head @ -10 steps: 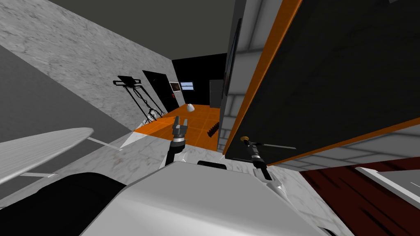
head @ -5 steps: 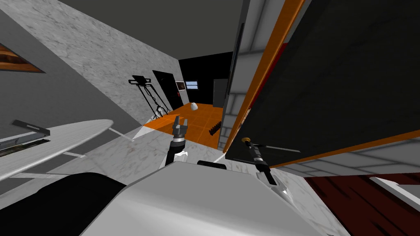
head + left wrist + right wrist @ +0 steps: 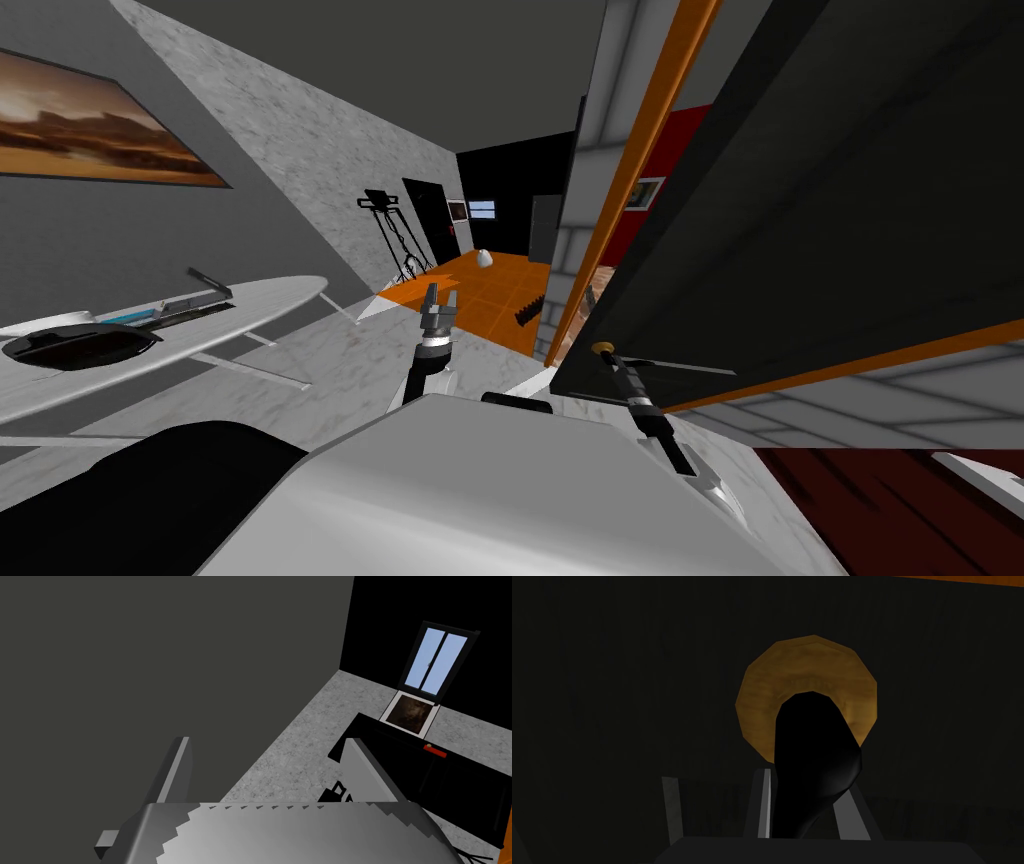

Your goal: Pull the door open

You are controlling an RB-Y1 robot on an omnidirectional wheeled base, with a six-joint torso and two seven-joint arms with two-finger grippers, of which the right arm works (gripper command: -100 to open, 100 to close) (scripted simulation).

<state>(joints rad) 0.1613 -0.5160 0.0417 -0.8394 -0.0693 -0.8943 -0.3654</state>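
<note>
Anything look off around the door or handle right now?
Nothing stands out. The door stands ajar from its orange frame, undamaged; the right gripper is shut on the black handle, and the left gripper hangs open, away from the door.

Head camera looks steeply down, rolled. Right wrist camera sits close against the dark door (image 3: pixel 612 701), facing the handle (image 3: pixel 812 751) both share. Left wrist camera looks away.

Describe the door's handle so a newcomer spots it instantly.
Find the big dark door with orange edging on my right. Near its free edge sits a round brass-coloured plate; the handle is the black lever sticking out of it, held by my right gripper.
</note>
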